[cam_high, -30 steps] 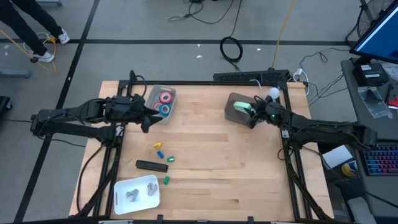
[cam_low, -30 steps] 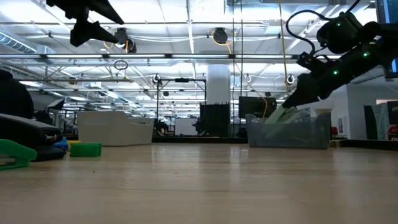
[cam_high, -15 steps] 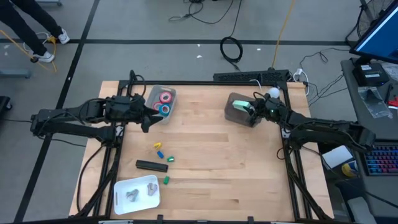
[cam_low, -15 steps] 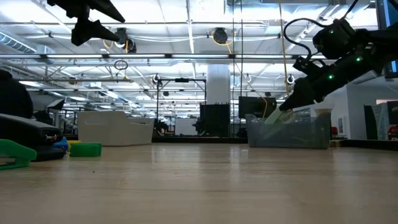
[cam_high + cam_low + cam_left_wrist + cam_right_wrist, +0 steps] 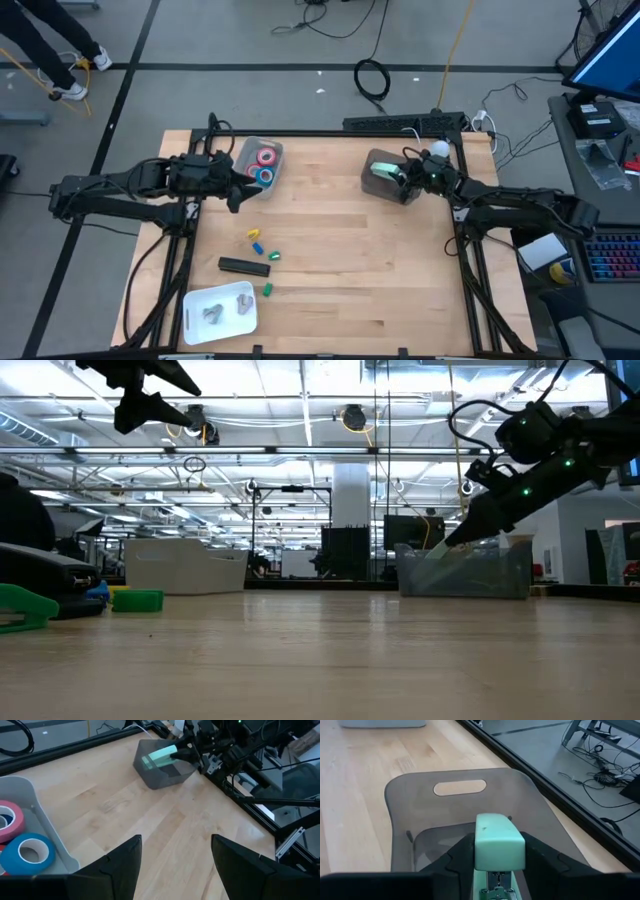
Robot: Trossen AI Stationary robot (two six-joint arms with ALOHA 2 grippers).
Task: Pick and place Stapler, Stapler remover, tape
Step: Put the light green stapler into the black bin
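- Two arms work a wooden table (image 5: 340,250) whose middle and near-right stretch lies bare; clutter keeps to the left side and far edge.
- One grey bin (image 5: 385,180) near the far-right edge receives the mint stapler (image 5: 498,845), long axis tilted nose-down over the rim, pinched between the right gripper (image 5: 408,178) fingers.
- One clear tray (image 5: 258,160) at far left holds the tape (image 5: 266,158): red and blue rolls; the exact count cannot be told.
- The left gripper (image 5: 175,865), fingers spread, hovers just beside that tray, holding nothing.
- One black bar (image 5: 244,265) lies flat, left-right.
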